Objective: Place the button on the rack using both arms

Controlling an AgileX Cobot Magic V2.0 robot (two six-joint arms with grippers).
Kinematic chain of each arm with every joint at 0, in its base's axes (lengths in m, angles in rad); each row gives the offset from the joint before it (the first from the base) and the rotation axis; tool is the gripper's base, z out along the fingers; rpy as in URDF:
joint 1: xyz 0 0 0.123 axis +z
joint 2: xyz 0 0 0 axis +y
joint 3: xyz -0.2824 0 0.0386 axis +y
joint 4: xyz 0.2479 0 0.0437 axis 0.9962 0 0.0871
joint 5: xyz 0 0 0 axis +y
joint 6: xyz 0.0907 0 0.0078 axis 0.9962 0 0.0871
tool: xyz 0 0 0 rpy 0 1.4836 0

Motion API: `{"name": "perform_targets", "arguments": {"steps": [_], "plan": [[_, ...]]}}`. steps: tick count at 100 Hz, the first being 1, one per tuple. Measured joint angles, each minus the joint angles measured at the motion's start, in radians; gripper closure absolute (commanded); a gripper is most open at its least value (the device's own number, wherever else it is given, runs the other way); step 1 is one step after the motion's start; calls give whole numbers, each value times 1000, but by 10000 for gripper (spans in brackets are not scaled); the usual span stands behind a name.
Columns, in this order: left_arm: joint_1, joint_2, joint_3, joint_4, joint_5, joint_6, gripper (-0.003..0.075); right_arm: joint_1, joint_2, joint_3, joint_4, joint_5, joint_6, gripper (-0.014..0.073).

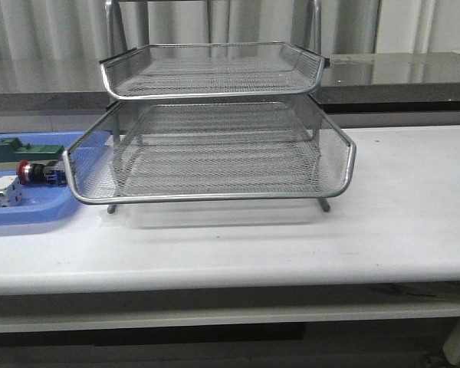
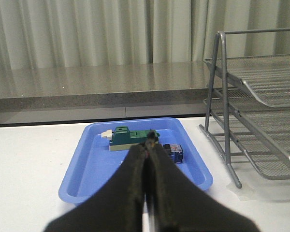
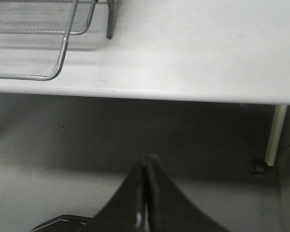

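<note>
Left wrist view, button (image 2: 173, 153) just beyond closed left jaws, in blue tray (image 2: 87, 166)

The front view looks forward and level across the surface (image 1: 291, 245), close to the rack (image 1: 215, 146). The left wrist view looks out past its tool (image 2: 147, 150) toward the blue tray (image 2: 96, 164) just ahead, the rack beside it (both also in the front view). The right wrist view looks down over its tool (image 3: 146, 164), beyond the surface edge, catching the rack's corner.
</note>
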Motion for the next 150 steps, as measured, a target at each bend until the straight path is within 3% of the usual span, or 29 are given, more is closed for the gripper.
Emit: {"name": "perform_targets", "arguments": {"steps": [48, 61, 85, 120, 150], "plan": [[0, 0, 0, -29, -72, 0, 741, 0, 0, 0, 0, 0, 0, 664], [0, 5, -42, -53, 29, 0, 741, 0, 0, 0, 0, 0, 0, 664], [0, 243, -337, -57, 197, 0, 741, 0, 0, 0, 0, 2, 0, 664], [0, 770, -866, -10, 609, 6, 741, 0, 0, 0, 0, 2, 2, 664], [0, 1101, -1107, 0, 811, 118, 741, 0, 0, 0, 0, 4, 2, 664]]}}
